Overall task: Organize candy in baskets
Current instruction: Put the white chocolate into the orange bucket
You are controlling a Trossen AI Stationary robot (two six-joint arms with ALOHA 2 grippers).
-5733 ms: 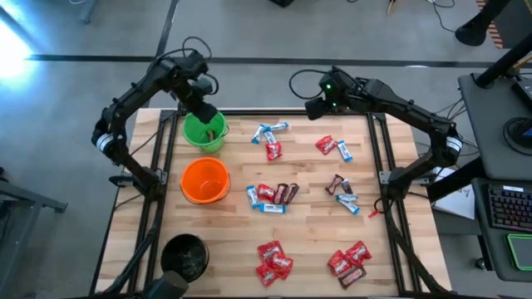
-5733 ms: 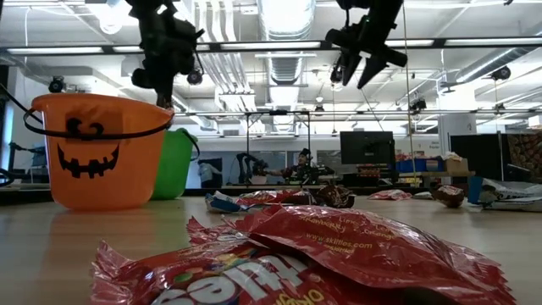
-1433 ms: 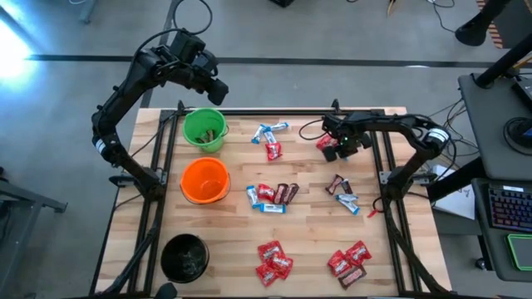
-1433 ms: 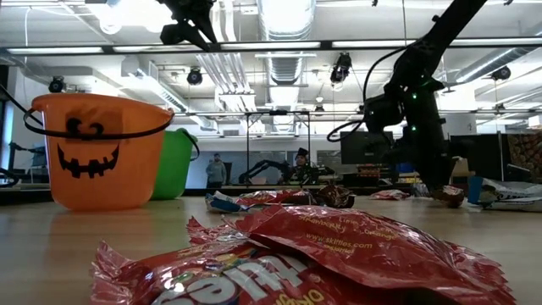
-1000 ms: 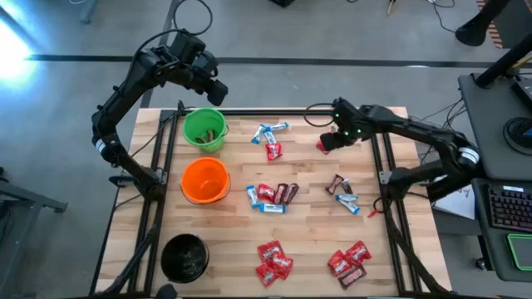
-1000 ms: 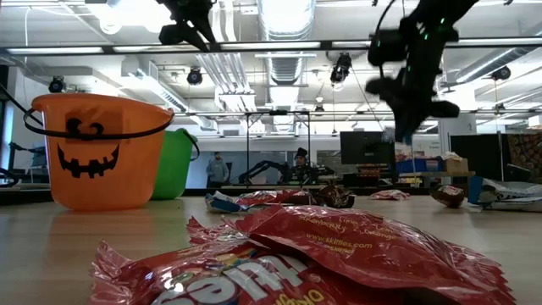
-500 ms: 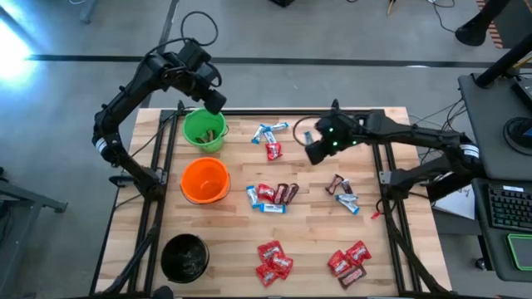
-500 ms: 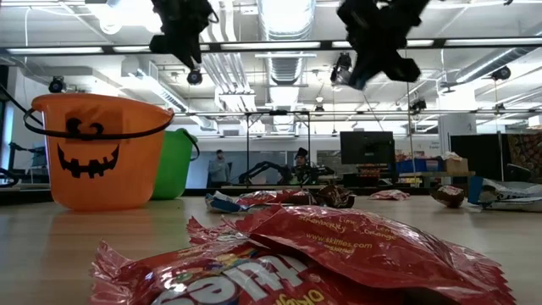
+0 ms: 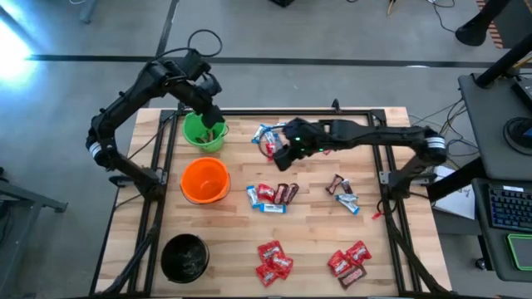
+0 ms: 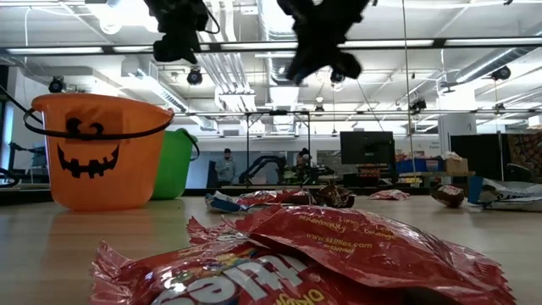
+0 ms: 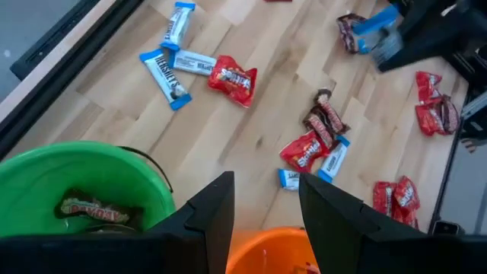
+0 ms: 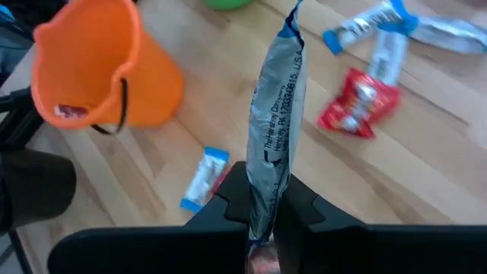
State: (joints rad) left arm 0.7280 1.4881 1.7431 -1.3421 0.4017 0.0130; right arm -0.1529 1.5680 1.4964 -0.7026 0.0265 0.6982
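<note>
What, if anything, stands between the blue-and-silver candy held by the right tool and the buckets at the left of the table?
Nothing visible does. The right tool holds the blue-and-silver candy above the table; only loose flat candies lie below, between it and the orange bucket. The left tool hangs over the green bucket.

"PA 17033" on the silver wrapper (image 12: 275,114)

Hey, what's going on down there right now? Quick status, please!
Right hand shut on a silver-blue candy, above mid-table. Left hand open, empty, over green basket. Orange basket nearby. Nothing in the way.
</note>
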